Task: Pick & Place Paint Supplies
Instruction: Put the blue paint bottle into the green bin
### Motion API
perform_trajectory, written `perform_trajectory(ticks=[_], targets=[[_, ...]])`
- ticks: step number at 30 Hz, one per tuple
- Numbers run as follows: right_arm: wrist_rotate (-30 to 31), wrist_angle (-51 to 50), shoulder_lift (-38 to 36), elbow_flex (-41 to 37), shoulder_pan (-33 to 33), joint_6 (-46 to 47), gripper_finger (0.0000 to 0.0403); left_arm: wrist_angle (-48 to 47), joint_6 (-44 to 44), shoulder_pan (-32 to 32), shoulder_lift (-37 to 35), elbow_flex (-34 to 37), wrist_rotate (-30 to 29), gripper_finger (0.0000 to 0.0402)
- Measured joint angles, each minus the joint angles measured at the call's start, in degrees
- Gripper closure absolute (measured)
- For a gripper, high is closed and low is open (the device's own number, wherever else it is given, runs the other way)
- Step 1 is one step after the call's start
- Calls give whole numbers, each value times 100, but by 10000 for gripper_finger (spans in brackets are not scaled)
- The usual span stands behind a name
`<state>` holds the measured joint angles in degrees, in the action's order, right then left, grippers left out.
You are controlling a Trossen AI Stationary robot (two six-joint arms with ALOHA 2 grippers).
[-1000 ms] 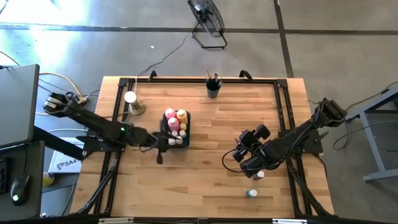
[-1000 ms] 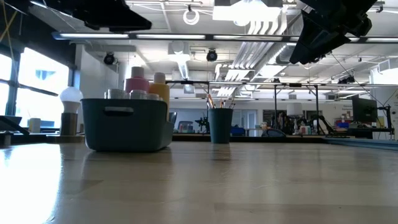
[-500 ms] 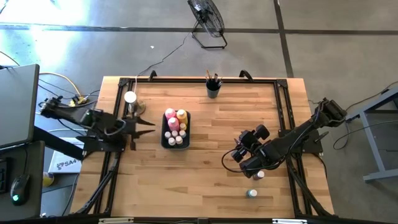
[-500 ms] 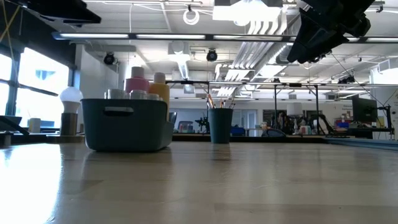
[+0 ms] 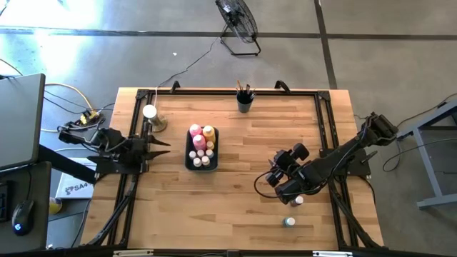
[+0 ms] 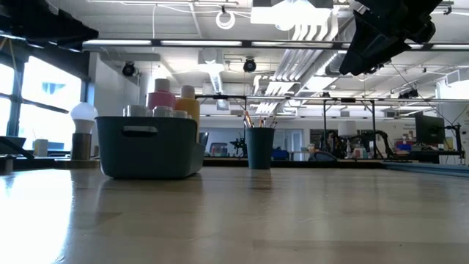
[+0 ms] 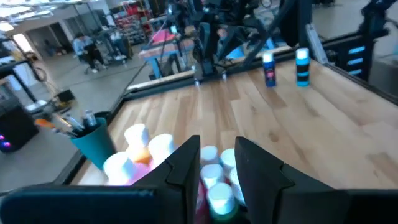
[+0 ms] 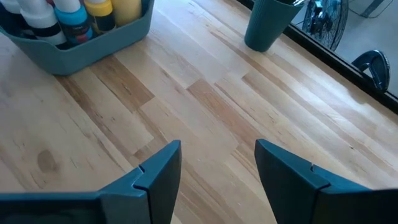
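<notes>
Around the wooden tabletop (image 5: 235, 143)

A white knob on a round tan base (image 5: 151, 118) stands near the tabletop's left edge. A floor fan (image 5: 238, 25) sits beyond the far edge, and a dark monitor (image 5: 18, 121) stands off to the left.

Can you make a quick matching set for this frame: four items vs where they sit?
Items:
1. brush cup
2. bin of paint bottles
3. two loose small bottles
4. white knob

Places:
A. near table edge, by the right gripper
B. far edge, middle
C. far left corner area
D. left of centre, in front of the left gripper

Pairs: 1-B, 2-D, 3-A, 4-C
</notes>
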<state>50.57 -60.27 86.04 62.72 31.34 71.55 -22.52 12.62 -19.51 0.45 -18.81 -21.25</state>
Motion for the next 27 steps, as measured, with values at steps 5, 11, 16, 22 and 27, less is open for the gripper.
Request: perform_trajectory(ticks=[5, 11, 16, 22, 27], targets=[[-397, 63, 0, 0, -1, -93, 204, 442, -72, 0, 169, -20, -1, 304], [-2764, 9, 0, 0, -33, -123, 204, 476, -65, -2, 156, -9, -202, 304], [-4436, -171, 0, 0, -33, 248, 204, 457, -77, -2, 160, -4, -234, 304], [-5091, -535, 0, 0, -38, 849, 204, 444, -59, 0, 162, -4, -236, 304], [-5885, -629, 0, 0, -38, 987, 204, 437, -83, 0, 164, -4, -243, 304]])
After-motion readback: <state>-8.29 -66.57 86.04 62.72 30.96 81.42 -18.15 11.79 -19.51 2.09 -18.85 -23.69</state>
